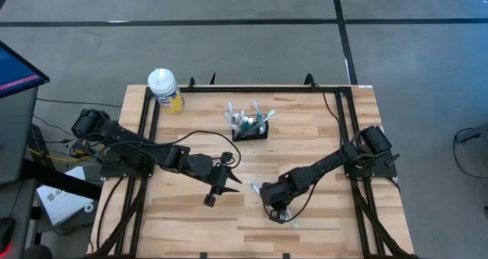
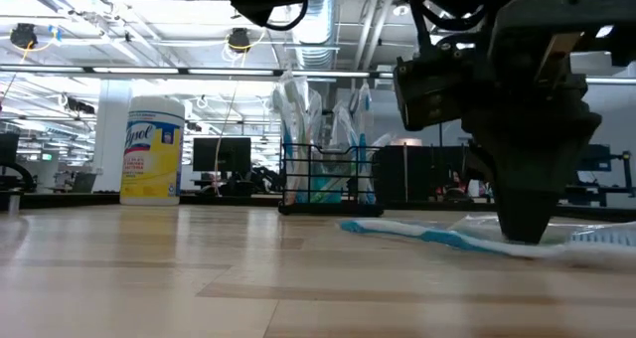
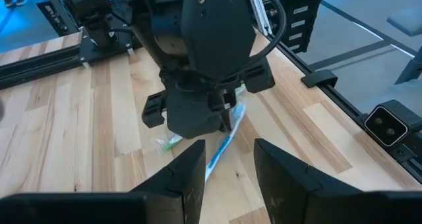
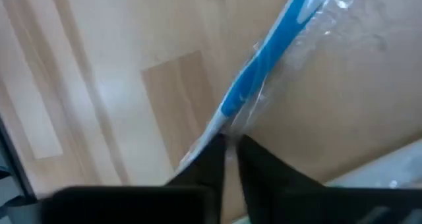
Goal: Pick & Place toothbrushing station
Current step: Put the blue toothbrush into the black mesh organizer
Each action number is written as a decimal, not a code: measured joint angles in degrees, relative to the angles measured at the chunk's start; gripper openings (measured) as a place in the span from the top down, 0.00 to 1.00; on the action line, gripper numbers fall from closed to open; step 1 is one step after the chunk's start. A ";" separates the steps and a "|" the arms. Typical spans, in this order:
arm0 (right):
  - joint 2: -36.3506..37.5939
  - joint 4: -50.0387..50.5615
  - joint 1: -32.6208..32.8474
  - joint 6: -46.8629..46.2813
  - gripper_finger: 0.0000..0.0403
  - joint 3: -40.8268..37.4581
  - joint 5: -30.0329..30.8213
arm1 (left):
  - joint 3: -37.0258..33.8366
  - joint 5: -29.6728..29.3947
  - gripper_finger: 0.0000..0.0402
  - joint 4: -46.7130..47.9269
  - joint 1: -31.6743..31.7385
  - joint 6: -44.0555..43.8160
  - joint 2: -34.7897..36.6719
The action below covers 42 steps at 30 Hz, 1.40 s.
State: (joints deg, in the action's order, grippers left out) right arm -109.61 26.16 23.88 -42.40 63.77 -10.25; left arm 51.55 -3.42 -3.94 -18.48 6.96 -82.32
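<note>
Blue and white, a wrapped toothbrush (image 4: 264, 72) lies flat on the wooden desk (image 1: 320, 129) near its front edge, and we see our right hand (image 4: 227, 148) pressed down over it, fingers pinched together on the handle, presumably to lift it for the holder; beside it, toward the desk's middle, our left hand (image 1: 217, 189) hangs well above the wood with its fingers parted and nothing between them, waiting clear of the work; farther back stands the toothbrushing station (image 1: 250, 127), a black mesh box already bristling with brushes, well apart from both hands; at the far left corner sits a yellow wipes canister (image 1: 165, 90).
</note>
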 joint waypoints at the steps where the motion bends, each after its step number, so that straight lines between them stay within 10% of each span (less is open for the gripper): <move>1: 0.19 0.02 -0.02 0.54 0.98 -0.04 0.06 | 0.00 0.00 0.70 0.02 0.02 0.00 0.00; 42: 2.41 15.89 -4.10 19.73 1.00 28.09 5.83 | 0.00 -0.04 0.70 0.05 -2.47 7.85 0.00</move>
State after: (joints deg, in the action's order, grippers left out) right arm -107.20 42.05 19.78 -22.66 91.86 -4.43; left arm 51.55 -3.46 -3.89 -20.95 14.81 -82.32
